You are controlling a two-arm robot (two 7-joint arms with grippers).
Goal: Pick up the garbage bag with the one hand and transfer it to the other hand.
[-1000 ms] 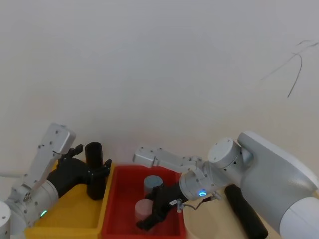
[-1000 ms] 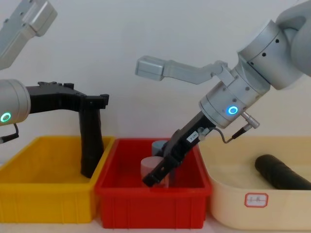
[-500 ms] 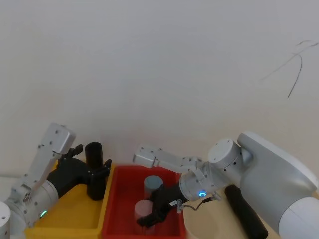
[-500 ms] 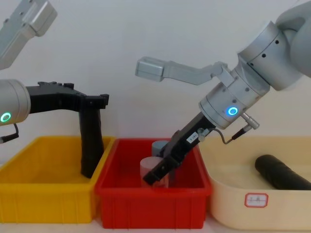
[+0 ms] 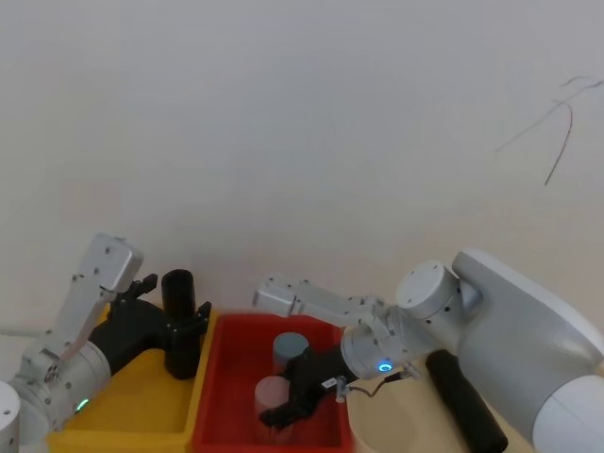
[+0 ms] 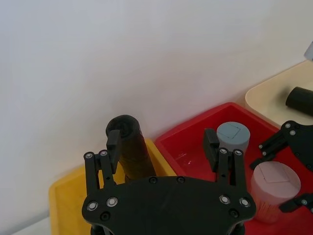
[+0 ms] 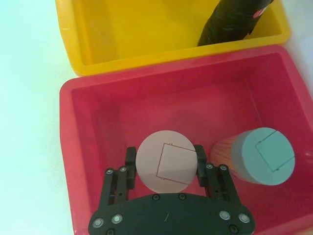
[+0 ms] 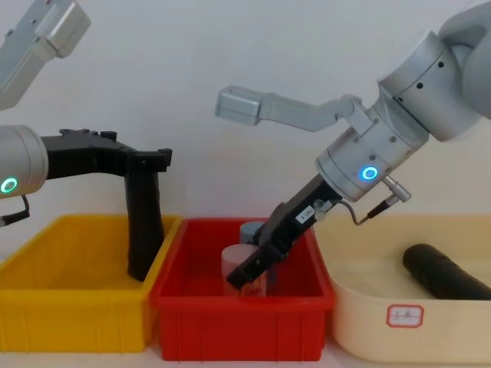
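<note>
Right wrist view looks straight down on the right hand (image 7: 165, 168), its fingers set apart on either side of a pink-lidded jar (image 7: 165, 163) in the red bin (image 7: 93, 122), with a blue-lidded jar (image 7: 264, 155) at its 3 o'clock. Chest view adds the side: the left hand (image 8: 146, 162) open before an upright black garbage bag roll (image 8: 143, 226) in the yellow bin (image 8: 69, 307). At 3 o'clock, a cream tub (image 8: 383, 322) holds another black roll (image 8: 445, 272).

We've got the green-lit left gripper (image 5: 184, 326) with a black roll (image 5: 178, 321) standing beyond its fingers, over the yellow bin (image 5: 132, 415). Blue-lit right gripper (image 5: 283, 411) sits in the red bin (image 5: 222, 396), fingers around a pink cylinder (image 5: 272, 396), grey one (image 5: 290, 349) just beyond.
</note>
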